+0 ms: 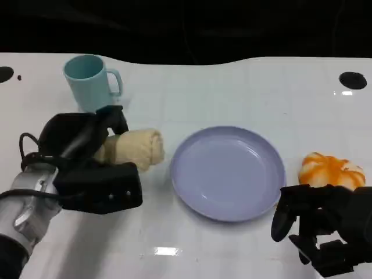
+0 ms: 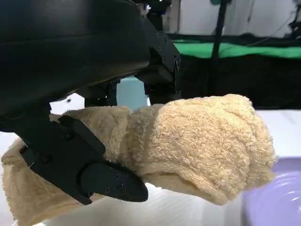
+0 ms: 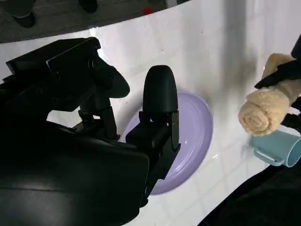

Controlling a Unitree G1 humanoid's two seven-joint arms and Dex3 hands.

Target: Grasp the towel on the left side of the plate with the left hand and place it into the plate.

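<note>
Left of the bare purple plate, the left hand grasps the rolled towel, half hiding it; the right hand is released.

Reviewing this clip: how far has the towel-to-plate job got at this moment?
Done: the left hand has its fingers around the rolled towel. In hand: the towel is gripped left of the purple plate, beside the blue mug. Left: carrying it over and releasing it into the plate, which holds nothing yet.

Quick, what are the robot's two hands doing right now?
Left hand: holding the rolled towel.
Right hand: holding nothing, fingers apart.
</note>
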